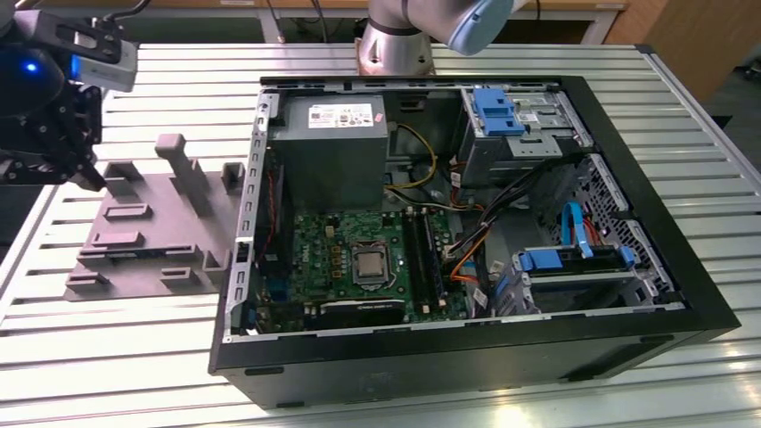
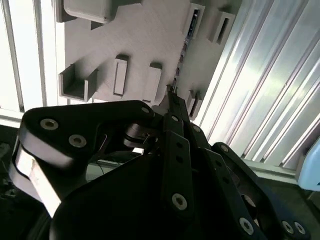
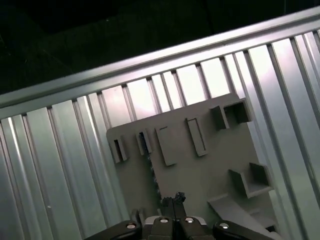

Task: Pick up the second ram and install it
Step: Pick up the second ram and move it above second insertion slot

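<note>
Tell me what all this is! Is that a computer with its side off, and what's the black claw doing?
Yes, that is a computer case lying open on a metal table. The exterior view comes from a camera standing off the machine. The black claw is the gripper at the end of a robot arm. Two small cameras ride near it, and both wrist views look down past it. Beside the case lies a grey plastic holder. A thin memory stick, the second ram, stands on its edge in that holder. The gripper hangs right over it, pinched shut, holding nothing that I can see.
</note>
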You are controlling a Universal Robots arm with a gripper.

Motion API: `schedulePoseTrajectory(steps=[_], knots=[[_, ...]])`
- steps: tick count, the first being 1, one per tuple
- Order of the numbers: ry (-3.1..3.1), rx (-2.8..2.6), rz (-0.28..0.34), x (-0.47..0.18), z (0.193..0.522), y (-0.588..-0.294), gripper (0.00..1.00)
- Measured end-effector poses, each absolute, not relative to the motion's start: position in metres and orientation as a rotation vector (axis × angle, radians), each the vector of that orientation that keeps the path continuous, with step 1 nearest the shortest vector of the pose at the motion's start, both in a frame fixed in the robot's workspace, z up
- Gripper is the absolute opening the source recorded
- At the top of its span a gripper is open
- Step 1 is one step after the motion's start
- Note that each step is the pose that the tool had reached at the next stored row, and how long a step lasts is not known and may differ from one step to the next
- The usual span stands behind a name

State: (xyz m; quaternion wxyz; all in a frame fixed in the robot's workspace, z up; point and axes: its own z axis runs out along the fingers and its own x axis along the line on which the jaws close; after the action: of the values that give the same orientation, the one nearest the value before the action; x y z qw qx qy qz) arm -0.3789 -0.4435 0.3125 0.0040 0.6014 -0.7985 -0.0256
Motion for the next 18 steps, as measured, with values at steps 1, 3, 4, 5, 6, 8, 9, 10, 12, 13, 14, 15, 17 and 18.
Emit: schedulePoseTrajectory(steps=[1,3,4,5,6,8,9,10,12,13,14,15,17,18], knots=[[-2.485,1.907,-0.08,-0.3789,0.3125,-0.4435,0.11],[-2.45,1.95,-0.08,-0.3789,0.3122,-0.4435,0.11],[-2.43,1.974,-0.08,-0.3789,0.3121,-0.4435,0.11],[-2.412,1.996,-0.079,-0.3789,0.3119,-0.4435,0.11],[-2.393,2.017,-0.079,-0.3789,0.3119,-0.4435,0.11],[-2.356,2.059,-0.079,-0.3789,0.3116,-0.4435,0.11],[-2.32,2.098,-0.079,-0.3789,0.3113,-0.4435,0.11],[-2.286,2.134,-0.078,-0.3789,0.3111,-0.4435,0.11],[-2.272,2.148,-0.078,-0.3789,0.311,-0.4435,0.11],[-2.272,2.148,-0.078,-0.3789,0.311,-0.4435,0.11],[-2.272,2.148,-0.078,-0.3789,0.311,-0.4435,0.11],[-2.272,2.148,-0.078,-0.3789,0.311,-0.4435,0.11],[-2.274,2.15,-0.082,-0.379,0.3109,-0.4434,0.11],[-2.274,2.15,-0.083,-0.379,0.3107,-0.4434,0.11]])
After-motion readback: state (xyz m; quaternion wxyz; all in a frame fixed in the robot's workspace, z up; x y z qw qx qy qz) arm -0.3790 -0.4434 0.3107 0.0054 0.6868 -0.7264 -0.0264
